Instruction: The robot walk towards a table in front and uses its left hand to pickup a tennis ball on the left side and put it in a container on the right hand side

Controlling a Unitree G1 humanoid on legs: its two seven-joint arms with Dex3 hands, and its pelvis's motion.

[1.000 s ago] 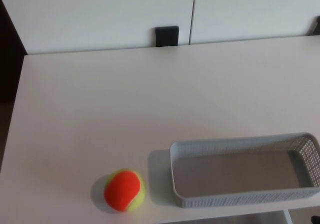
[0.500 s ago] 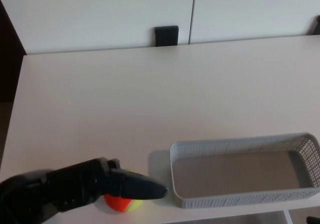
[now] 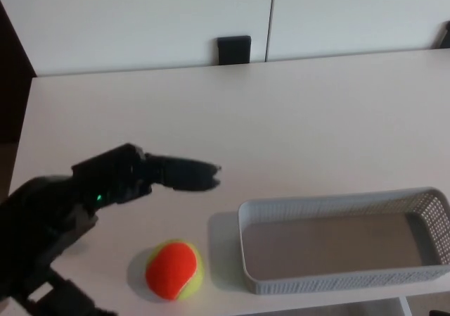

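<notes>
An orange and yellow-green tennis ball lies near the front edge of the white table, just left of a grey perforated container, which holds nothing. My left hand hovers above and behind the ball, fingers stretched toward the right, holding nothing and not touching the ball. The left forearm runs off the lower left of the head view. Only a dark tip of the right hand shows, at the lower right corner.
White cabinet doors stand behind the table, with a small black block at the table's back edge. A dark gap runs along the table's left side.
The left hand entered from the lower left, first covering the ball, then rose and moved farther from the front edge; the ball shows fully again. Ball and container have not moved.
</notes>
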